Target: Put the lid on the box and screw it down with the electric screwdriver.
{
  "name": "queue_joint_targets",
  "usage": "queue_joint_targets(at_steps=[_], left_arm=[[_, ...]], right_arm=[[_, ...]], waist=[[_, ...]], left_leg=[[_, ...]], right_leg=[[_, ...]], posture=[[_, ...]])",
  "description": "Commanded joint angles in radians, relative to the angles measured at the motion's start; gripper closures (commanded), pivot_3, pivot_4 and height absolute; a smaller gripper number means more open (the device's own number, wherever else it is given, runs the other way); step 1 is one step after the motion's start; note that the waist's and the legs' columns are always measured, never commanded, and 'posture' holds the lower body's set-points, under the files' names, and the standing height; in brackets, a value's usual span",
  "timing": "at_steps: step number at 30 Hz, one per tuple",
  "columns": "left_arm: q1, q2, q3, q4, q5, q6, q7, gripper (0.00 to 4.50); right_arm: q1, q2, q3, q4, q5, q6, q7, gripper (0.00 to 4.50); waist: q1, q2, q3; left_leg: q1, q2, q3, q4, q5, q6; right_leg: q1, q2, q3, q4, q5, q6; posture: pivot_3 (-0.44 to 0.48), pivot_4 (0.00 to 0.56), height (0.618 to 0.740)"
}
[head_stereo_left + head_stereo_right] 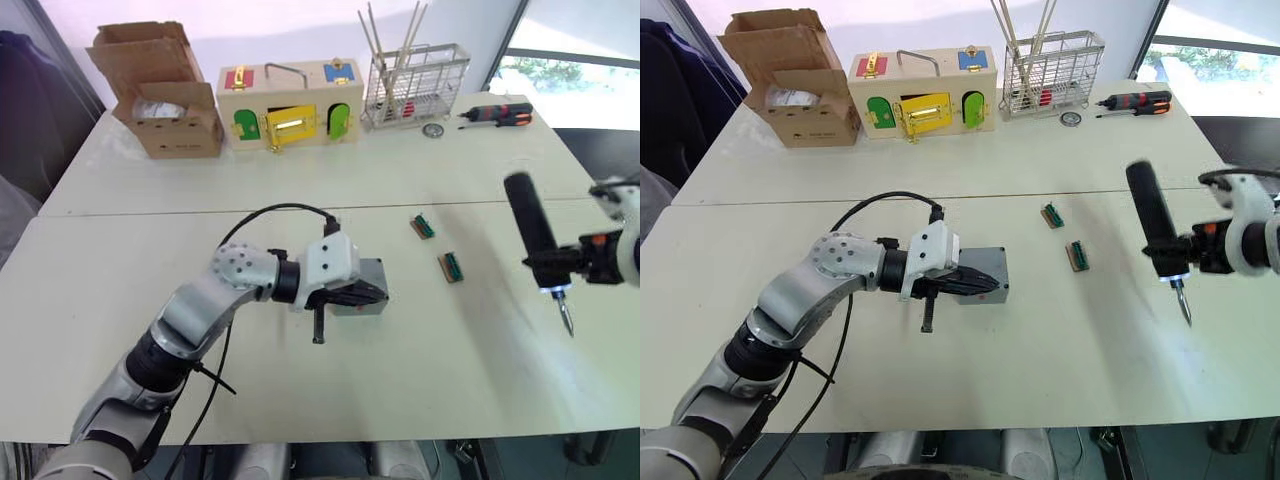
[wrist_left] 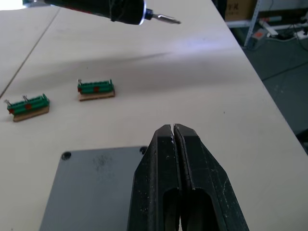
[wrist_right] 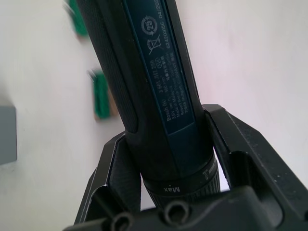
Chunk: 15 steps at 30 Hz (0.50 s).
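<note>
The grey box [image 1: 358,308] sits mid-table with the flat grey lid [image 2: 91,187] lying on top of it; two screw holes show at the lid's far corners. My left gripper [image 2: 173,129] is shut with nothing between its fingers, tips low over the lid's right part [image 1: 985,262]. Off to the right, above the table and apart from the box, my right gripper [image 1: 580,262] is shut on the electric screwdriver [image 1: 530,225]. The tool is held tilted, metal bit pointing down, its tip light on. The black barrel [image 3: 154,72] runs between the right fingers.
Two small green terminal blocks [image 1: 423,227] [image 1: 452,267] lie between box and screwdriver. Along the far edge stand a cardboard box [image 1: 160,95], a wooden latch box [image 1: 290,105], a wire rack [image 1: 415,85] and a red-and-black screwdriver [image 1: 497,115]. The table's right edge is near my right arm.
</note>
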Motion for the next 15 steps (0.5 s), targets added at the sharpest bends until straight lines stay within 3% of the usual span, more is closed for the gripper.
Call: queue_joint_targets(at_steps=[1, 15], left_arm=[[0.003, 0.023, 0.0, -0.056, -0.006, -0.002, -0.017, 4.5], [0.024, 0.027, 0.016, -0.082, -0.007, 0.036, 0.033, 4.5]], right_arm=[[-0.062, 0.011, -0.003, 0.087, -0.014, 0.032, 0.023, 2.6], [-0.221, 0.095, 0.188, 0.371, -0.173, -0.016, 0.085, 2.6]], waist=[[0.001, 0.0, 0.0], [0.0, 0.0, 0.0]], left_leg=[[-0.001, 0.0, 0.0, 0.0, 0.002, -0.004], [-0.001, 0.0, 0.0, 0.001, 0.003, -0.006]], right_leg=[[-0.001, 0.0, 0.0, 0.0, 0.0, 0.0], [-0.002, 0.0, 0.0, 0.001, 0.0, 0.0]], posture=[[0.0, 0.15, 0.73], [0.0, 0.15, 0.73]])
